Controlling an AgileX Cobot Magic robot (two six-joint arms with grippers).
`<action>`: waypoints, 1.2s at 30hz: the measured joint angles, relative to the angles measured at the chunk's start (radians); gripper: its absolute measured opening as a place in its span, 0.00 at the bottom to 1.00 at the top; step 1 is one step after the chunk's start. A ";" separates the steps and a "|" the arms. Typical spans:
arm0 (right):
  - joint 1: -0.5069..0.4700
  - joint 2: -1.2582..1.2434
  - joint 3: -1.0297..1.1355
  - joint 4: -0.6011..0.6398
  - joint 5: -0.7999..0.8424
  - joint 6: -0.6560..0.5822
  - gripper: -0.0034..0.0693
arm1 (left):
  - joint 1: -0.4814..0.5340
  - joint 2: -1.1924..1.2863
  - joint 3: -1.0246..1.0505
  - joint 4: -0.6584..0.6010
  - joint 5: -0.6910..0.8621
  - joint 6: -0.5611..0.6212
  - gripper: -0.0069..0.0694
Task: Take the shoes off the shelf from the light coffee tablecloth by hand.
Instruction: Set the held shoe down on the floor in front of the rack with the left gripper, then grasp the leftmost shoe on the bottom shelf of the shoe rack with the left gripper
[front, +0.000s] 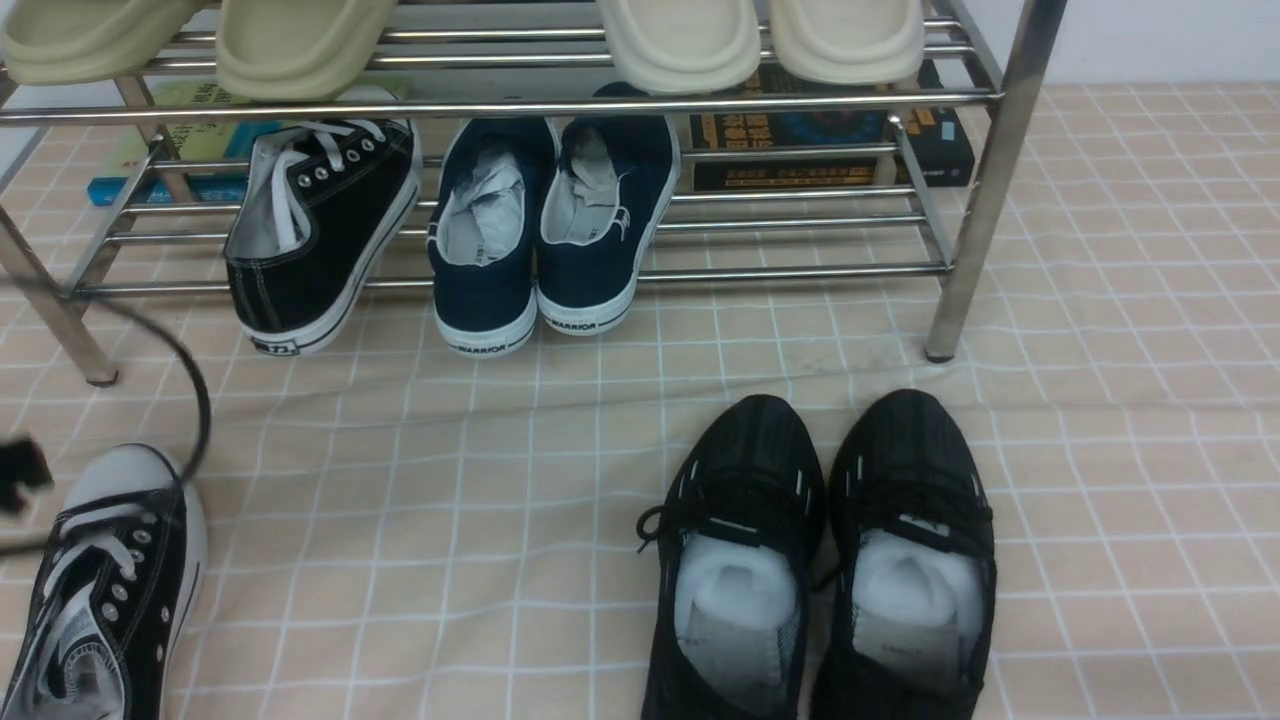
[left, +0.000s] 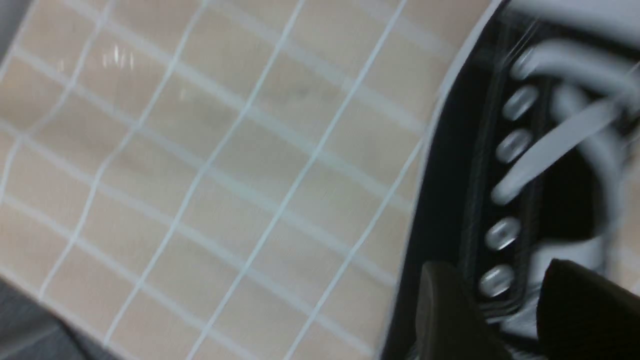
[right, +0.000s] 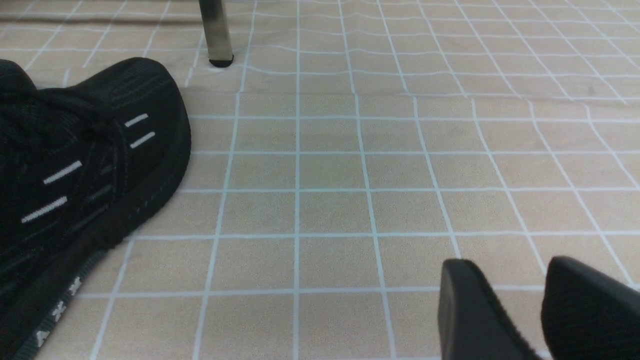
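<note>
While L gripper (left: 495, 267) gapes, sneaker (left: 445, 200) eyelet row lies below fingers (left: 450, 315); R gripper (right: 505, 262) gapes.

Black canvas sneaker (front: 320, 230) on chrome shelf's (front: 500, 108) lower tier, 11 o'clock; its mate (front: 105, 590) on beige tablecloth (front: 450, 520), 8 o'clock.

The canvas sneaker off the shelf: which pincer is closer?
Left. The left pincer is above the canvas sneaker's eyelet row; the right pincer is over bare tablecloth beside the black mesh shoes.

shoes (front: 320, 230): black, white laces | tablecloth (front: 450, 500): beige, white grid | shelf (front: 500, 108): chrome
</note>
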 joint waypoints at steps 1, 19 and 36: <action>0.000 0.000 0.000 0.000 0.000 0.000 0.38 | 0.000 0.001 -0.054 -0.012 0.013 0.006 0.44; 0.000 0.000 0.000 0.000 0.000 0.000 0.38 | -0.033 0.463 -0.629 -0.411 0.127 0.255 0.17; 0.000 0.000 0.000 0.000 0.000 0.000 0.38 | -0.181 0.700 -0.787 -0.043 -0.047 -0.068 0.63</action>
